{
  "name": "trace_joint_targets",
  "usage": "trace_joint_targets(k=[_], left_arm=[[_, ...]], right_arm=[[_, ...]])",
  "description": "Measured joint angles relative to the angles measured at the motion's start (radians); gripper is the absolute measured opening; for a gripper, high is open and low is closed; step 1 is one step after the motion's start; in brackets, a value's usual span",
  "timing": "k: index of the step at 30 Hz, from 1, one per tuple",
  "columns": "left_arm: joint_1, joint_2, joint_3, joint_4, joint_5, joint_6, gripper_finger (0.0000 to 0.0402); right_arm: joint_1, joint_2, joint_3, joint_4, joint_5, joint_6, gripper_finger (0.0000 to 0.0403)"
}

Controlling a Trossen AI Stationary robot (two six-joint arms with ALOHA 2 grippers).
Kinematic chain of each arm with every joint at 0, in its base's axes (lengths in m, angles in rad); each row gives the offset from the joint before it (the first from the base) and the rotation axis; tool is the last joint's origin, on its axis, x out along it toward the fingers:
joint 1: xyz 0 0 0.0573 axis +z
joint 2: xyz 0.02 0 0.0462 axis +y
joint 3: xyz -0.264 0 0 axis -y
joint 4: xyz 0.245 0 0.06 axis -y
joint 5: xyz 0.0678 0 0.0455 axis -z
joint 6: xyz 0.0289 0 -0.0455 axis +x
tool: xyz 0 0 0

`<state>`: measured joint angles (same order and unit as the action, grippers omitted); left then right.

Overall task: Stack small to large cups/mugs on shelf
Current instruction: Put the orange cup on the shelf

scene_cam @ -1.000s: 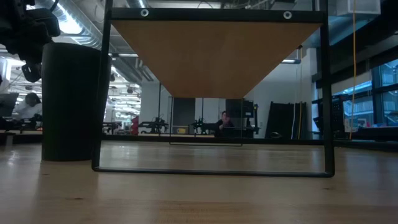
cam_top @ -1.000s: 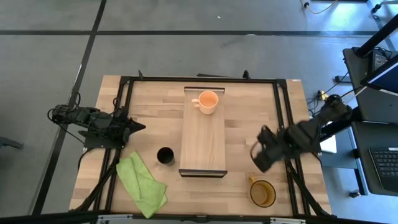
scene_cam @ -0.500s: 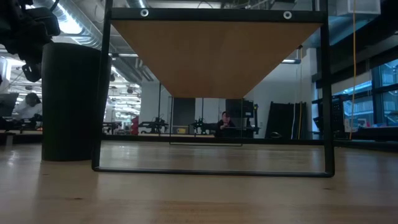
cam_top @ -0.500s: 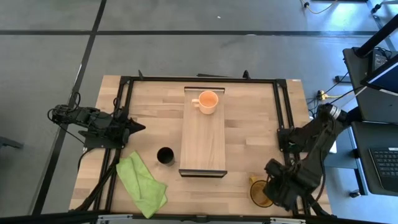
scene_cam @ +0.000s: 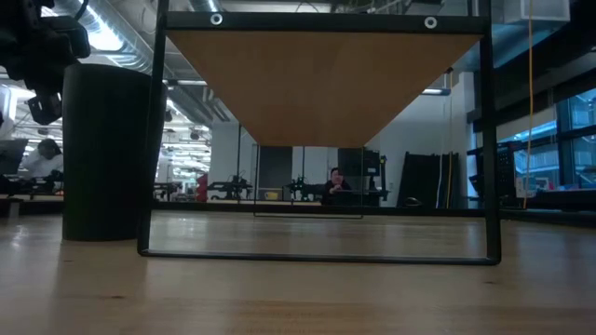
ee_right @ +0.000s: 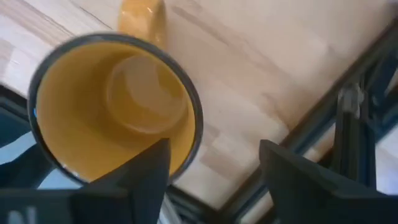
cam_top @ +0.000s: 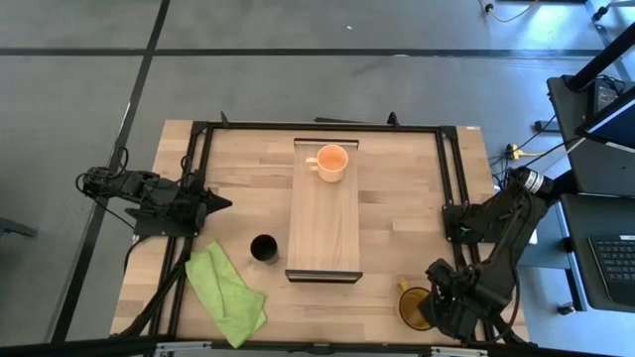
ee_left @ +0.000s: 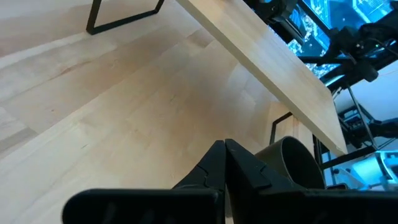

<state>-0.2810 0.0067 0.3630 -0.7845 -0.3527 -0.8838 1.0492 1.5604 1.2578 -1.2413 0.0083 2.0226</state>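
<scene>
Here, the right gripper [cam_top: 444,302] is seen poised directly above the amber mug [cam_top: 418,306] at the near right corner of the tabletop [cam_top: 397,208], its fingers [ee_right: 143,171] spread apart and nothing held between them. In the right wrist view the mug's open mouth lies just ahead of the fingers, one finger over the rim and the other outside it, while the handle [ee_right: 142,17] points away from the gripper toward the table's middle. A descent over the rim appears to be what the next move calls for.

The shelf [cam_top: 324,213] runs lengthwise from the near side of the table to the far side, to the left of the right gripper. The peach-orange mug [cam_top: 331,162] stands on the shelf's far end. The black cup [cam_top: 263,248] rests on the tabletop just beside the shelf's near left corner, next to a green cloth [cam_top: 226,293].

The left gripper [cam_top: 216,202] waits at the table's left edge, fingers pressed together, nearer the black cup than the right arm is.
</scene>
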Motion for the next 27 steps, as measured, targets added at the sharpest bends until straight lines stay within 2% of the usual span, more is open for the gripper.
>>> trace_joint_targets(k=[4, 8, 12, 23, 27], left_arm=[[0.0, 0.0, 0.0, 0.0, 0.0, -0.008, 0.0], [0.0, 0.0, 0.0, 0.0, 0.0, -0.054, 0.0], [0.0, 0.0, 0.0, 0.0, 0.006, -0.075, 0.0], [0.0, 0.0, 0.0, 0.0, 0.007, -0.105, 0.0], [0.0, 0.0, 0.0, 0.0, 0.007, -0.105, 0.0]], right_arm=[[0.001, 0.0, -0.005, 0.032, -0.04, 0.07, 0.026], [-0.008, 0.001, -0.022, 0.124, 0.02, 0.102, 0.026], [-0.025, 0.022, -0.039, 0.147, 0.06, 0.104, 0.0255], [-0.031, 0.127, -0.048, 0.153, 0.023, 0.083, 0.024], [-0.032, 0.135, -0.048, 0.153, 0.022, 0.082, 0.0217]])
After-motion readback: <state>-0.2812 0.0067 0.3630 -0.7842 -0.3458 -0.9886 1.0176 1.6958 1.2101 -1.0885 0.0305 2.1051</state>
